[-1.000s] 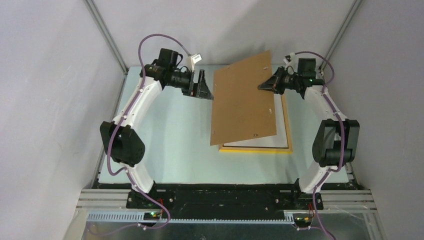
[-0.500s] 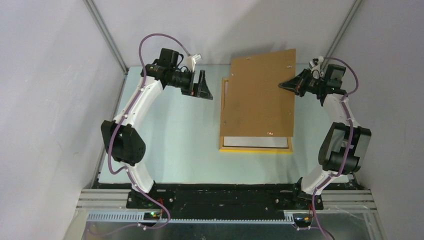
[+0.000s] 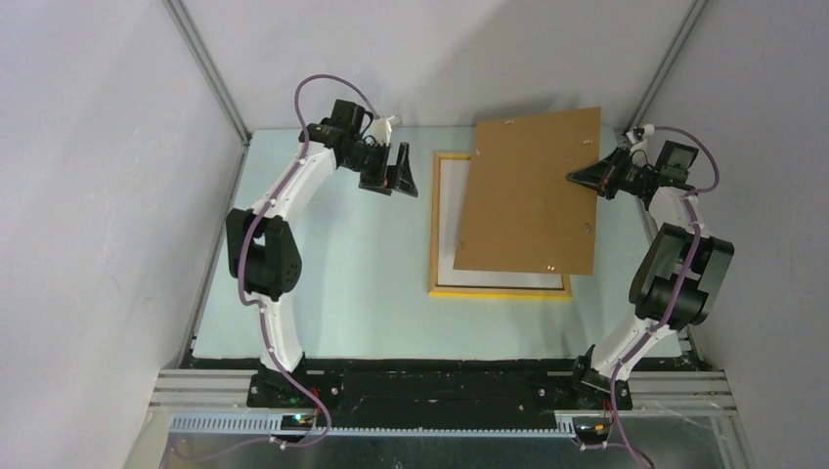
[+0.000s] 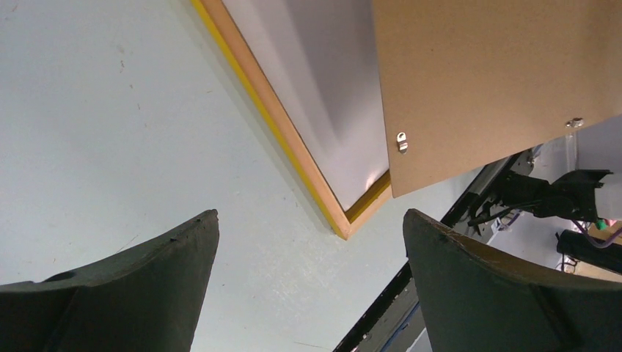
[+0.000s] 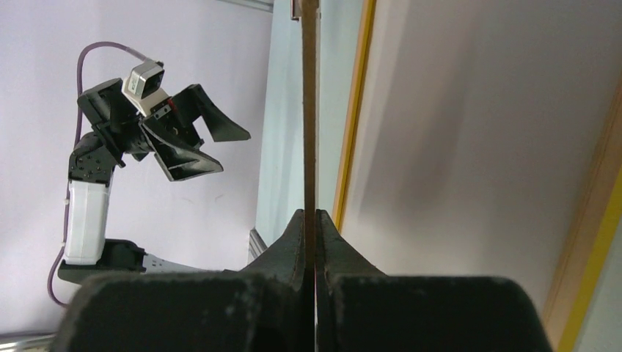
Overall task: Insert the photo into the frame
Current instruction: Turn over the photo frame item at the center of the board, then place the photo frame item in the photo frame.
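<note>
The frame (image 3: 499, 292) lies flat on the surface ahead of my bases, right of the middle, its long sides running away from me and its thin yellow-orange wooden edges around a pale grey-white inside. I see its left and near edges bare, while the brown board (image 3: 528, 191) above it covers its right and far part. Whether that pale face is the photo I cannot tell

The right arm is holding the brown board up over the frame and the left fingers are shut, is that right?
Not quite: the left fingers are open and empty, as the left wrist view shows. The right fingers do pinch the board by its edge, holding it over the frame.
</note>
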Tool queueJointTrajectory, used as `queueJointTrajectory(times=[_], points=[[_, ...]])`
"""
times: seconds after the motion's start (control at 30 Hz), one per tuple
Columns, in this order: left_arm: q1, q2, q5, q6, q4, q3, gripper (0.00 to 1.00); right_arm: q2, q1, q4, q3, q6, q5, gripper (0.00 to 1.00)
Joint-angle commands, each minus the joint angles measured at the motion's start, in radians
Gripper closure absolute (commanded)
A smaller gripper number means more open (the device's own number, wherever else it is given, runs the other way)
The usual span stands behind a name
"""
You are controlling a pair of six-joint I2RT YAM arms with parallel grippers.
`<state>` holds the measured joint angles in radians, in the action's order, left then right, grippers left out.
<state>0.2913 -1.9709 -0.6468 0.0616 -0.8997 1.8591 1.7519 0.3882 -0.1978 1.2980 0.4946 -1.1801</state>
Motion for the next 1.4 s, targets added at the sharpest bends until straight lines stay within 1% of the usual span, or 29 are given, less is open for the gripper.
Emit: queueJointTrajectory(times=[0.0,0.37,0.63,0.87,1.37], points=[[-0.006,-0.011,0.021,0.01,0.021,0.05,0.0,0.026,0.004,0.026,0.016,-0.026,-0.104,1.0],[-0.006,-0.027,0.028,0.009,0.024,0.038,0.0,0.165,-0.026,0.03,0.071,-0.055,-0.114,1.0],[-0.006,-0.022,0.033,0.002,0.025,0.023,0.0,0.258,-0.072,0.09,0.117,-0.005,-0.122,1.0],[-0.005,-0.026,0.028,0.001,0.024,0.021,0.0,0.297,-0.1,0.106,0.141,0.007,-0.117,1.0],[-0.006,-0.025,0.019,-0.003,0.025,0.015,0.0,0.329,-0.142,0.121,0.139,0.028,-0.108,1.0]])
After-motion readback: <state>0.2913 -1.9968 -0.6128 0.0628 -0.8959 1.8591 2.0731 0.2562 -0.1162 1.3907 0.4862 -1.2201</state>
